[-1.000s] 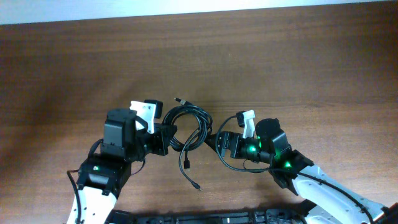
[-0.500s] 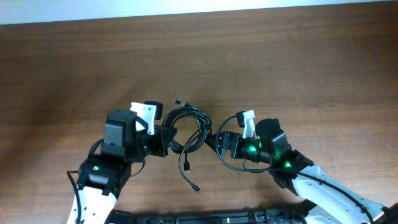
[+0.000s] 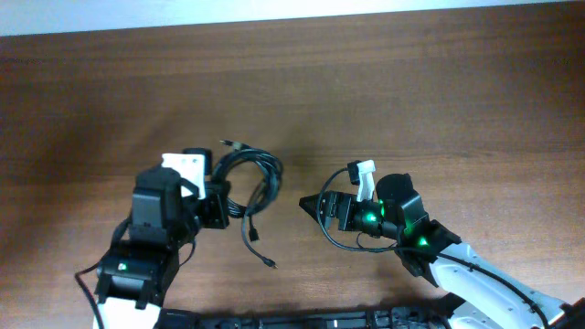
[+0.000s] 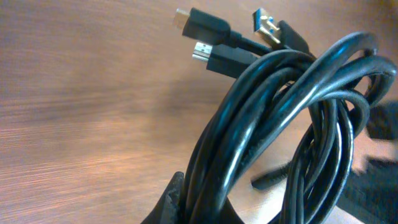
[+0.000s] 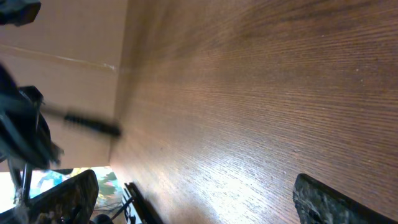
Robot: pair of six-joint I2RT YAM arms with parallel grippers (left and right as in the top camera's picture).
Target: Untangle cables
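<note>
The cables (image 3: pixel 260 178) form one bundle of black loops, with a metal-tipped plug (image 3: pixel 227 143) at the top and two loose tails hanging down to a small plug (image 3: pixel 271 265). My left gripper (image 3: pixel 233 206) is shut on the lower left side of the bundle. In the left wrist view the thick loops (image 4: pixel 280 124) rise out of my left gripper (image 4: pixel 199 208), and three plug ends (image 4: pixel 208 28) point away at the top. My right gripper (image 3: pixel 315 208) stands open to the right of the bundle and apart from it. Only bare wood lies between the right gripper's fingers (image 5: pixel 336 202).
The brown wooden table (image 3: pixel 411 91) stretches out behind both arms. A pale wall strip (image 3: pixel 274 9) runs along its far edge. The right arm's own wire (image 3: pixel 352 245) loops under its wrist. A dark bar (image 3: pixel 320 320) lines the near edge.
My left arm has pulled leftward with the bundle in its grip, so a gap has opened between the cables and the right gripper. The right arm has stayed still.
</note>
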